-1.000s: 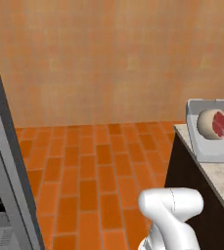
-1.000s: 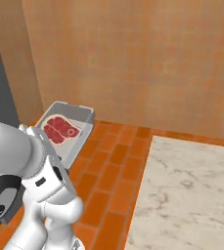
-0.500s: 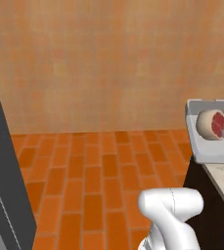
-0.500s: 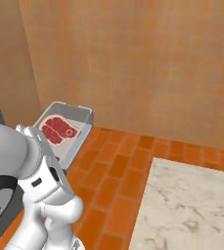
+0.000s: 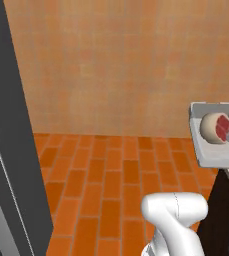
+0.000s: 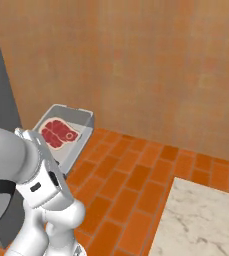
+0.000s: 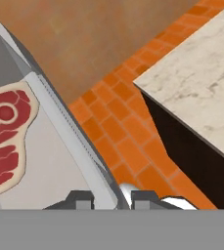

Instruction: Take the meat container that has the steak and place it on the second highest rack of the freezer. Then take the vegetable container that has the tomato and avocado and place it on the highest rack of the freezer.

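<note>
While lifted clear of the brick floor (image 6: 136, 180), lies flat in the grey meat container (image 7: 50, 161): the steak (image 7: 3, 139), red cut face up, white-streaked, with a pale fat rim. Sits toward the container's far wall in the right base view, steak (image 6: 58, 133) on the pale bottom of the container (image 6: 86, 120). Appears from the left base view as a round tan lump with a red face, steak (image 5: 215, 127), inside the container (image 5: 211, 107) held up beside the dark worktop (image 5: 221, 200) edge. Clamped on the container's near rim, the fingers (image 7: 112, 200), nearly closed with the thin wall between the two tips. Beyond the container, a marble worktop (image 7: 201, 83) over a dark cabinet front, tan wall (image 5: 121, 65) behind. Left of the container, the freezer (image 5: 8, 150), its dark grey side rising tall.
</note>
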Available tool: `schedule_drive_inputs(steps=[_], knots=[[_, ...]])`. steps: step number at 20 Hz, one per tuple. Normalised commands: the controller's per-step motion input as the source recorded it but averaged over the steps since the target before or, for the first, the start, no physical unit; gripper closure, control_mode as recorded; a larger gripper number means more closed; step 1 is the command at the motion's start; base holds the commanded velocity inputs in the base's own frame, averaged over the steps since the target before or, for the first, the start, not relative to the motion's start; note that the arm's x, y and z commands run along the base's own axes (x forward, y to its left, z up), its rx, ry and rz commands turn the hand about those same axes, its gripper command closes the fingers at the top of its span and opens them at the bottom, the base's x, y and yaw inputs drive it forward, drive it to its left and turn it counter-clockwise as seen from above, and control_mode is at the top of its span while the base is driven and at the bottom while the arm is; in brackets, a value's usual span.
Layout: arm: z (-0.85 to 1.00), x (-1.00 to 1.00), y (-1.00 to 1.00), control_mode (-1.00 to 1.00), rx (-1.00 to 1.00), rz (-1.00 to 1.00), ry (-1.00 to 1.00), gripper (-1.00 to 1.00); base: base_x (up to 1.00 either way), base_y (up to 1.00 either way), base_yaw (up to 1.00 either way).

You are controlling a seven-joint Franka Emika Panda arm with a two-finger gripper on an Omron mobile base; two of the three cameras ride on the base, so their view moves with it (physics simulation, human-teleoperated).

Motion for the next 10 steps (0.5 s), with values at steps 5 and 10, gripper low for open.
schedule_drive_inputs(steps=[5,10], knots=[[0.00,0.00,0.00,1.00,0.00,0.00,0.00,1.00,0.55,-0.69,0.42],[0.00,0.00,0.00,1.00,0.00,0.00,0.00,1.00,0.89,-1.00,0.01]])
